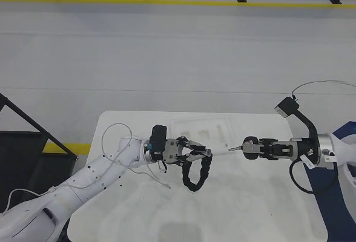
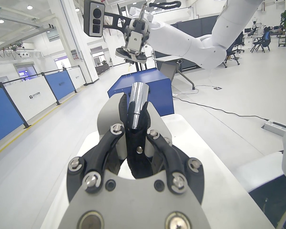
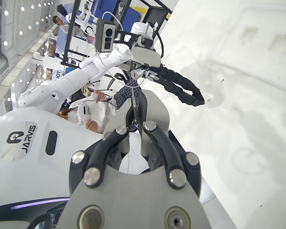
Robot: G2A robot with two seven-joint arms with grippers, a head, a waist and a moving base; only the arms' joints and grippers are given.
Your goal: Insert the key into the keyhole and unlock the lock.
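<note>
holding chrome lock [image 2: 137, 106] clamped in left hand [image 1: 202, 152], black cable loop [image 1: 196, 175] dangling beneath; pinching key [image 1: 234, 147] in right hand [image 1: 247, 147], tip facing lock, apart, above white worktop [image 1: 257, 206].

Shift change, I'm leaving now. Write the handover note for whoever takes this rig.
Left gripper: shut on the lock, held above the table, its black cable loop hanging.
Right gripper: shut on the key, tip aimed at the keyhole, a gap short of it.
Done: both picked up and roughly lined up.
To do: insert the key, turn, unlock.
</note>
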